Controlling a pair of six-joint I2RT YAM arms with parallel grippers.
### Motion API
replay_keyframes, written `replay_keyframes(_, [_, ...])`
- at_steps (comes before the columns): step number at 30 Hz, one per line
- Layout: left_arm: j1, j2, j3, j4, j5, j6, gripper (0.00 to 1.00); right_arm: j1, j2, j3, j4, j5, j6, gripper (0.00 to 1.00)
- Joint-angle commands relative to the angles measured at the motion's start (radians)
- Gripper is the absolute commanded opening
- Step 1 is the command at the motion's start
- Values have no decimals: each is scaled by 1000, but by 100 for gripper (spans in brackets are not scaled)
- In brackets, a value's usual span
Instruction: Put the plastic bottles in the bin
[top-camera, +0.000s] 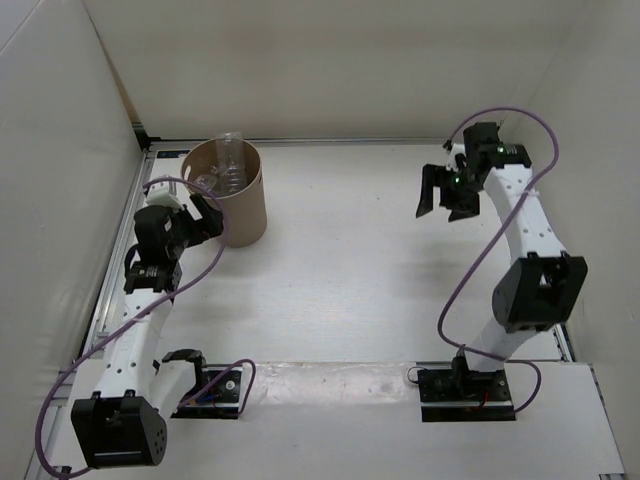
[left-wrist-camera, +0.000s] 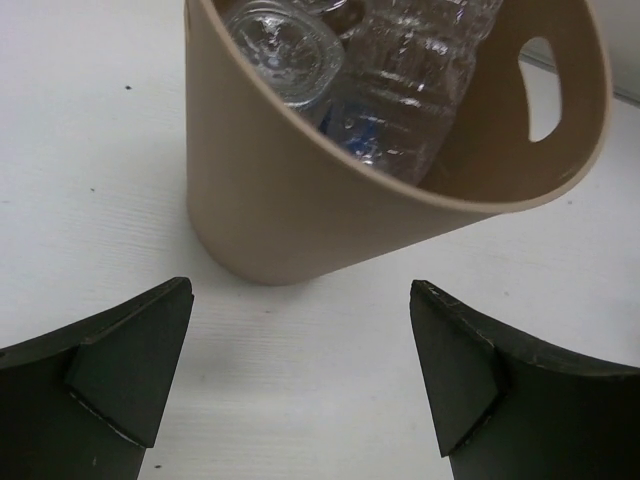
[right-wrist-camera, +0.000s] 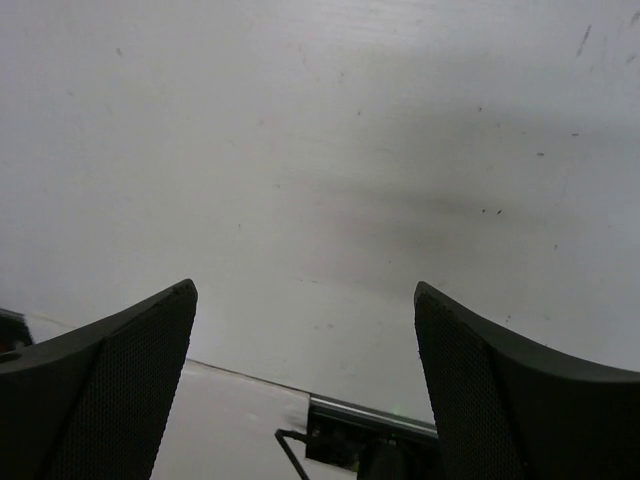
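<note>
Logged white-and-black jointed left arm (top-camera: 135, 325) stretched forward, black two-finger left gripper (top-camera: 208, 215) spread wide, empty. Logged white-and-black jointed right arm (top-camera: 525, 235) reared up, elbow bent, black two-finger right gripper (top-camera: 440, 208) angled down, jaws wide, empty.

I am working inside a robot test cell in a lab: white panel walls (top-camera: 60, 120) are enclosing a white table (top-camera: 350, 260), and purple cables (top-camera: 443, 312) are trailing from my bolted-down arm bases (top-camera: 467, 385).

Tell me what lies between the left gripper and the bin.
Nothing but bare white table: the left wrist view shows an empty stretch between the open left gripper and the bin.
</note>
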Motion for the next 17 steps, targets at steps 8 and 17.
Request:
replay_keyframes(8, [-3, -51, -132, 171, -80, 235, 100, 88, -270, -367, 92, 119, -41, 90])
replay_keyframes(17, [-2, -5, -173, 328, -117, 292, 100, 5, -298, -413, 104, 137, -69, 90])
